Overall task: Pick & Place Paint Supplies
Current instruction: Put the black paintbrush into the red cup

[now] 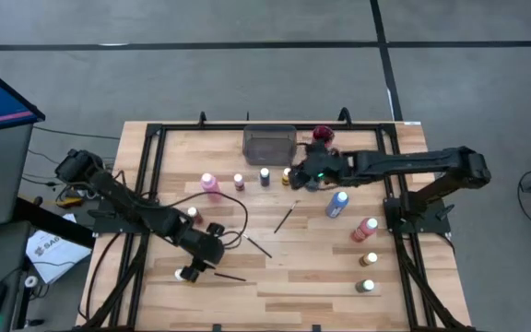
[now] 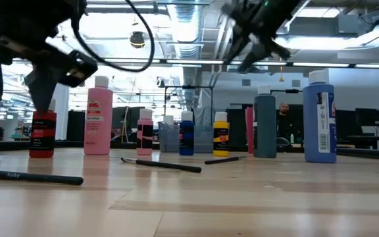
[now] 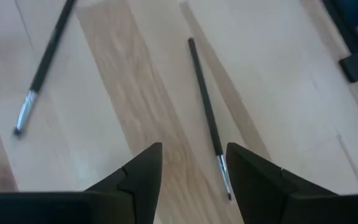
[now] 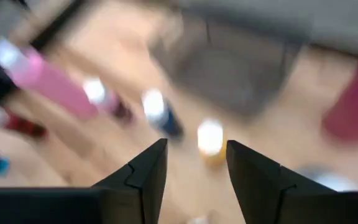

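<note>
Small paint bottles stand on their bases across the wooden table: pink (image 1: pixel 210 183), dark blue (image 1: pixel 265 176), yellow (image 1: pixel 287 174), blue (image 1: pixel 337 204), red (image 1: pixel 365 229). Thin dark brushes lie flat on the boards at the middle (image 1: pixel 284 219) and near the front (image 1: pixel 229 276). My left gripper (image 1: pixel 192 270) hangs open over the front left. In its wrist view one brush (image 3: pixel 207 112) lies just beyond the fingertips (image 3: pixel 194 149). My right gripper (image 1: pixel 295 177) is open above the yellow bottle (image 4: pixel 211 143), which shows past its fingertips (image 4: pixel 196 146).
A grey tray (image 1: pixel 268 143) and a red cup (image 1: pixel 322 136) stand at the far edge. More bottles stand at the right front (image 1: pixel 369 260) and left (image 1: pixel 215 228). A black frame rail (image 1: pixel 155 157) borders the table. Bare boards lie at the middle front.
</note>
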{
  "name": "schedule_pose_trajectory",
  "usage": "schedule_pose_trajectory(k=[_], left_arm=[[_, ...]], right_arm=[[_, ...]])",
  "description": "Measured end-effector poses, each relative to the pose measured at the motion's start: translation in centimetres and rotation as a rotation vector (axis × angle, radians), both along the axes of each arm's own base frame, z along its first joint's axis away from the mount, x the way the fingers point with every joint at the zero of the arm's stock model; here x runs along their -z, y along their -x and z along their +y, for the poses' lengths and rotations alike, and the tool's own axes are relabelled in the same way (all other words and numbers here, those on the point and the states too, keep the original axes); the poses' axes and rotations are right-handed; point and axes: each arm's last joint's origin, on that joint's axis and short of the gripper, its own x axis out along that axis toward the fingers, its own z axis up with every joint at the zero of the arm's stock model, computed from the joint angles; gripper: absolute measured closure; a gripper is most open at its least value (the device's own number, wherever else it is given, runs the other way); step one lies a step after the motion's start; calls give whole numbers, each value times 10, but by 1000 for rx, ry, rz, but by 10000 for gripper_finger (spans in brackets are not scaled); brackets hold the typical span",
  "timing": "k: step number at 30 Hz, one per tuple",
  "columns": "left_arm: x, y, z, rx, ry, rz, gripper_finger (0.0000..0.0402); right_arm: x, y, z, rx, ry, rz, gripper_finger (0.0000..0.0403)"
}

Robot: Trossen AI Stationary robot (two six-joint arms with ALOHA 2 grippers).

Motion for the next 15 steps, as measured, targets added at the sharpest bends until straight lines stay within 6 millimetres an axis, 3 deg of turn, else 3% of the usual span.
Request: schedule_pose_trajectory(k=[6, 15], left_arm=[[-5, 7, -7, -6, 15, -9, 229], [-12, 10, -6, -83, -6, -45, 229]], right_arm=[[22, -30, 14, 33, -230, 171, 270], [34, -70, 27, 85, -331, 507, 274]])
